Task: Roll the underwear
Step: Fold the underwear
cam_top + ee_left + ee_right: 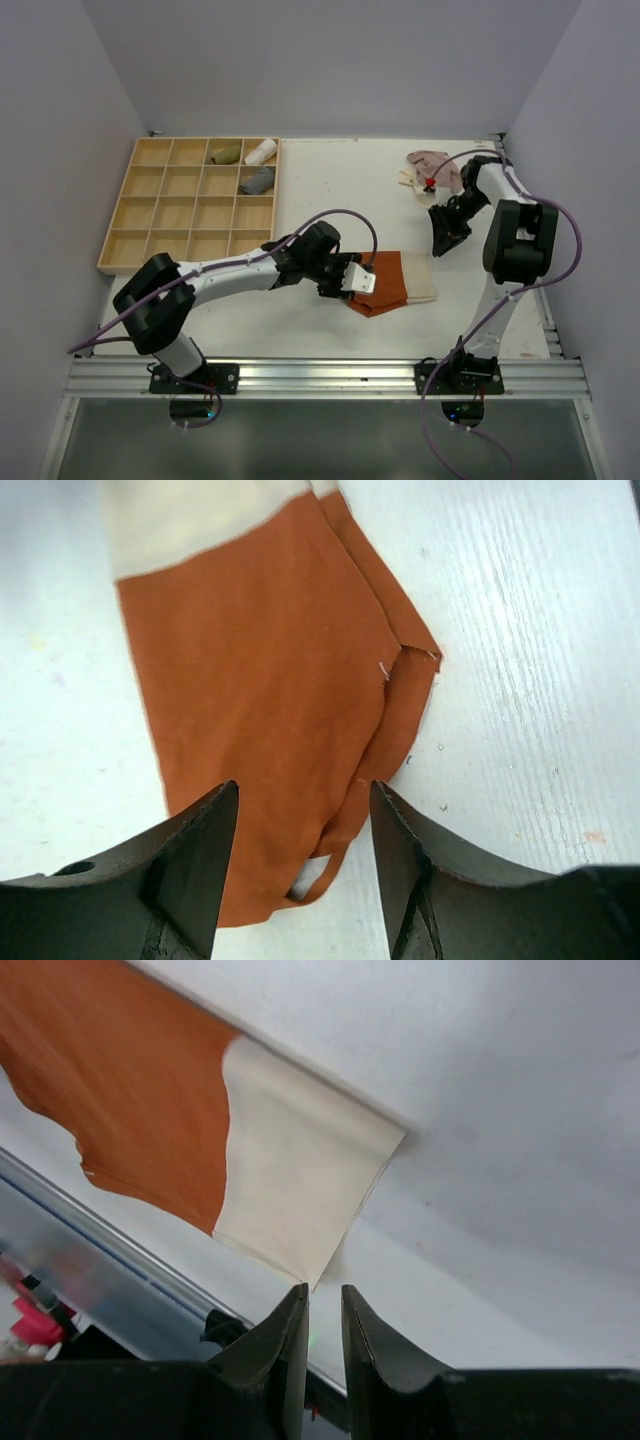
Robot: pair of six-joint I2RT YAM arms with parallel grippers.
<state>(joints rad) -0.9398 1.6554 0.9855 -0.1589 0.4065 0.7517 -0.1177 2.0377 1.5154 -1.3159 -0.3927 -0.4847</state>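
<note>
Grey walls enclose a white table (330, 190). From above, the orange underwear (392, 280) lies flat near the table's middle, its cream waistband (425, 278) at the right end. The left claw (362, 280) sits low at the cloth's left end. The right claw (443, 238) hangs apart from it, beyond the waistband. The beige underwear (432, 168) lies crumpled far right, and a wooden tray (160, 215) sits far left.

Left wrist: the left claw (303, 860) stands released, one finger on either side of the orange underwear's (260, 680) narrow end.

Right wrist: the right claw (323, 1330) is barely parted and grasps nothing. The waistband's (300, 1180) corner shows just past its tips.
</note>
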